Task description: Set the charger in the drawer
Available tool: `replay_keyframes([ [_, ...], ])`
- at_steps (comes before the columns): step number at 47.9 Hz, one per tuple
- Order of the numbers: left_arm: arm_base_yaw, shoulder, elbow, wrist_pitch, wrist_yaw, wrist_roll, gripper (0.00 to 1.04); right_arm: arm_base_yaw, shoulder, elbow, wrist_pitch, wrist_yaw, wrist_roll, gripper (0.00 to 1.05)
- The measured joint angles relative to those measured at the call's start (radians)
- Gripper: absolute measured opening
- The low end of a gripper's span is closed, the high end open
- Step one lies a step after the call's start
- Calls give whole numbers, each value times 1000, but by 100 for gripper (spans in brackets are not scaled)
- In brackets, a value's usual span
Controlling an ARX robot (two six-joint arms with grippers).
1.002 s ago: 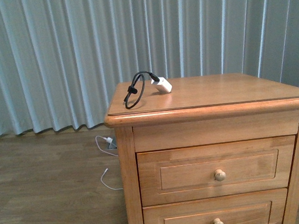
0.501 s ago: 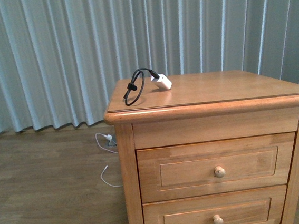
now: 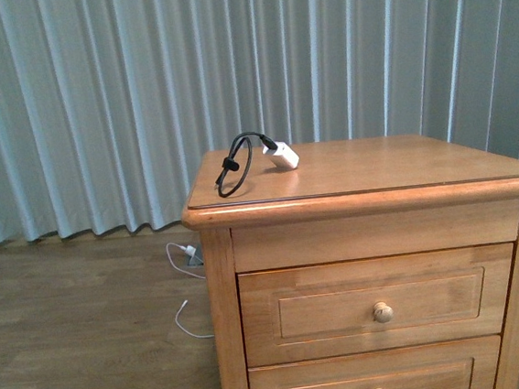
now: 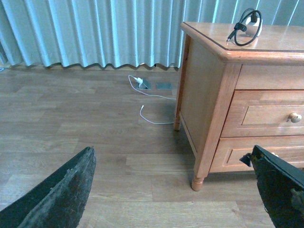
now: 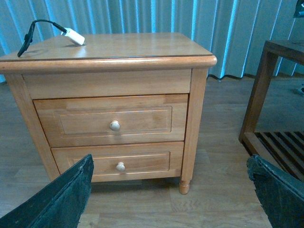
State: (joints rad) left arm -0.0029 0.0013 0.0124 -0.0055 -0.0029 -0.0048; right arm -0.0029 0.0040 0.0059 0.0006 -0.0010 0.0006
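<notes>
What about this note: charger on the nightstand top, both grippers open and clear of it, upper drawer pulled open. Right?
No: the upper drawer is shut, as the right wrist view shows. The charger is on the nightstand top; the left gripper and right gripper are open, clear of it.

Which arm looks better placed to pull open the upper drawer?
Probably right: its wrist view faces the shut drawer squarely, knob between its open jaws. The left views the nightstand obliquely, from its side.
</notes>
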Motion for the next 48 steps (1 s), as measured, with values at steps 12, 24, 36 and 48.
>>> replay_keyframes([
  [12,0,0,0,0,0,0,99,95,288,67,36,117,31,97],
  [24,0,0,0,0,0,0,99,213,848,213,391,113,48,97],
  [36,0,0,0,0,0,0,99,286,1317,409,639,148,21,97],
  [48,0,0,0,0,0,0,99,327,1733,637,754,169,13,97],
])
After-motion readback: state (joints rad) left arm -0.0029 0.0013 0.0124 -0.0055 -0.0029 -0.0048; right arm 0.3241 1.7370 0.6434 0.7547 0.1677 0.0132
